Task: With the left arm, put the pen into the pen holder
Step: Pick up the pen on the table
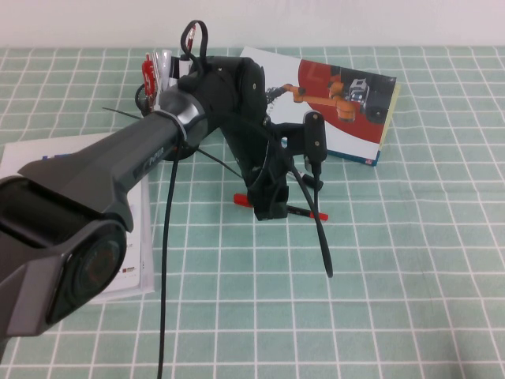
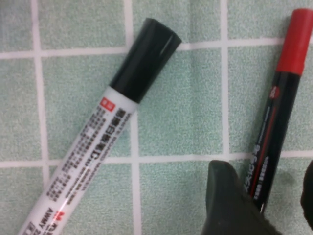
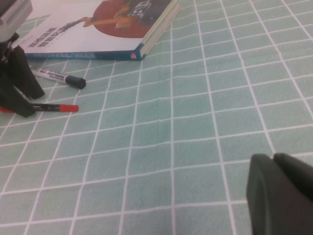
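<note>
Black mesh pen holder (image 1: 150,93): upper left, holding red-topped items.
Pen (image 1: 308,212): on tabletop (image 1: 410,260).
Left hand (image 1: 272,207): spread astride pen.
Right hand (image 3: 279,191): cannot tell.

pen holder (image 1: 150,95) mostly hidden behind left arm (image 1: 158,150), pen (image 1: 312,213) middle covered by left pincer (image 1: 272,207)

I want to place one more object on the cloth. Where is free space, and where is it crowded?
Free: the checked cloth on the robot's right, below the book; only the right gripper, shut, hovers there. Crowded: the middle, where the open left gripper straddles the pen beside the marker. The holder and papers fill the left.
</note>
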